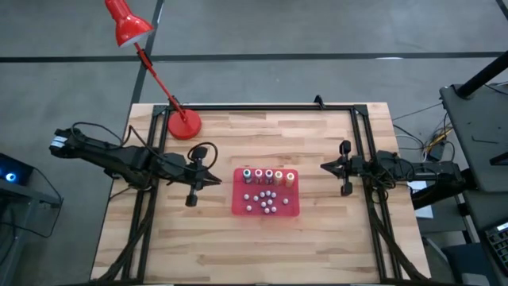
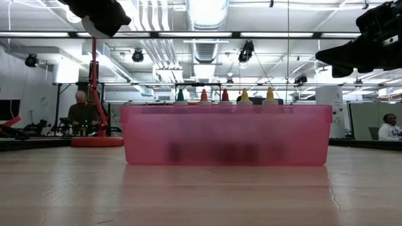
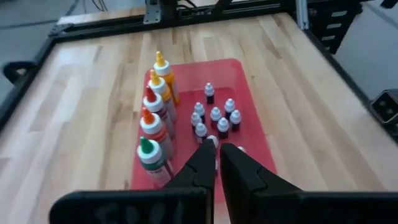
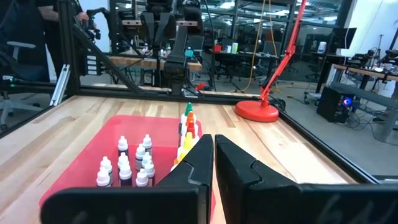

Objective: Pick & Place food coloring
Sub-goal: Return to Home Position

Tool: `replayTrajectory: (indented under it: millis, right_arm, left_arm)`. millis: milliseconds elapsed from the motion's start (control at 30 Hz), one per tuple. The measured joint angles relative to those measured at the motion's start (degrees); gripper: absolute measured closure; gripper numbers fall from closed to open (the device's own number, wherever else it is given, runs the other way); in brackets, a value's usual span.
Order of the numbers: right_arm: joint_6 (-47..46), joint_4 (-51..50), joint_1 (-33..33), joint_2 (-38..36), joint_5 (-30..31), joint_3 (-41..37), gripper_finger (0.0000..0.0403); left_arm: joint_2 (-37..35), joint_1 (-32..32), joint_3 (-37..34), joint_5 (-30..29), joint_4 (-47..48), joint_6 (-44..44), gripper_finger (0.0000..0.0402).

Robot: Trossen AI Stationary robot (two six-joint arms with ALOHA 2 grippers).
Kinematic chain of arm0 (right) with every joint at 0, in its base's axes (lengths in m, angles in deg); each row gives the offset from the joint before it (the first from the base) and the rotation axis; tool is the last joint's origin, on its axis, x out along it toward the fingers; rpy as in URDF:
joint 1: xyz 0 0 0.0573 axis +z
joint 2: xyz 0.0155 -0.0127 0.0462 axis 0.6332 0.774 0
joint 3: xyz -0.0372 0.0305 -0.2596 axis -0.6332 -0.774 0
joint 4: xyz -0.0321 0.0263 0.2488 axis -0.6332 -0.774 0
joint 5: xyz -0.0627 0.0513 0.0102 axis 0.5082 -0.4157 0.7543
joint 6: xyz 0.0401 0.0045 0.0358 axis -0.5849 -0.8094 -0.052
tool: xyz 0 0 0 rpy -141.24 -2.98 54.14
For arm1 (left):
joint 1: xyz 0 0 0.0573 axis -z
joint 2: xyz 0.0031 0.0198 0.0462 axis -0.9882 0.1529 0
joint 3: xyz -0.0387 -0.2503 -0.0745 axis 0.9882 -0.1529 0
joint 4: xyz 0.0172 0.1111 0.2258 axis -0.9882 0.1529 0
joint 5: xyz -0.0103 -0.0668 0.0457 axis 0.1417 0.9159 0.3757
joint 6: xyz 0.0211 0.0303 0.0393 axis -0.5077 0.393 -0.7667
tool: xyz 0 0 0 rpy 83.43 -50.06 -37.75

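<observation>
High view: L claw [image 1: 215, 181], R claw [image 1: 325, 167] pressed together, each well off red tray [image 1: 238, 210] edges; food coloring [image 1: 268, 176] inside.

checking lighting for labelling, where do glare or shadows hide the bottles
Low view: bright ceiling strip lights backlight the translucent pink plastic container, small bottles only dark smudges through its wall. High view: tall cone-capped bottles evenly lit, no glare.

light: bright, even | source: ceiling strip lights [image 2: 207, 11] (low view) | glare: soft sheen on table [image 2: 201, 198] | shadows: faint
</observation>
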Motion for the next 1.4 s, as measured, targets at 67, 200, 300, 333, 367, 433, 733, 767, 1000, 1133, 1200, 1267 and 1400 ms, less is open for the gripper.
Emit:
replayTrajectory:
  millis: [67,200,300,333,367,433,733,767,1000,1133,1200,1267,1400]
  right_arm:
    - [0.0,0.0,0.0,0.0,0.0,0.0,0.0394]
    - [0.0,0.0,0.0,0.0,0.0,0.0,0.0394]
    - [0.0,0.0,0.0,0.0,0.0,0.0,0.0394]
    - [0.0,0.0,0.0,0.0,0.0,0.0,0.0394]
    - [0.0,0.0,0.0,0.0,0.0,0.0,0.0394]
    - [0.0,0.0,0.0,0.0,0.0,0.0,0.0394]
    - [0.0,0.0,0.0,0.0,0.0,0.0,0.0394]
    - [0.0,0.0,0.0,0.0,0.0,0.0,0.0394]
    - [0.0,0.0,0.0,0.0,0.0,0.0,0.0394]
    - [0.0,0.0,0.0,0.0,0.0,0.0,0.0394]
    - [0.0,0.0,0.0,0.0,0.0,0.0,0.0394]
    - [0.0,0.0,0.0,0.0,0.0,0.0,0.0394]
    - [0.0,0.0,0.0,0.0,0.0,0.0,0.0394]
  left_arm:
    - [-0.4,0.0,0.0,-1.1,0.0,-1.5,0.0401]
    - [-1.4,0.0,0.5,-1.9,-2.0,-1.5,0.0401]
    - [-2.0,0.0,0.5,-1.9,-3.1,-0.3,0.0401]
    - [-2.0,0.0,0.5,-1.9,-3.0,-0.1,0.0401]
    - [-2.0,0.0,0.5,-1.9,-3.0,0.2,0.0401]
    - [-2.0,0.0,0.5,-1.9,-3.0,0.3,0.0402]
    - [-3.3,0.0,0.0,-1.9,-3.0,0.4,0.0401]
    - [-3.4,0.0,0.0,-1.9,-3.0,0.4,0.0401]
    - [-5.3,0.0,0.0,-1.9,-3.0,0.4,0.0402]
    - [-6.5,0.0,0.0,-1.9,-2.9,0.4,0.0402]
    - [-7.2,0.0,-0.1,-1.9,-2.8,0.4,0.0402]
    - [-8.1,0.0,-0.9,-1.9,-2.7,0.4,0.0402]
    - [-11.0,0.0,-3.3,-1.8,-2.5,0.9,0.0402]
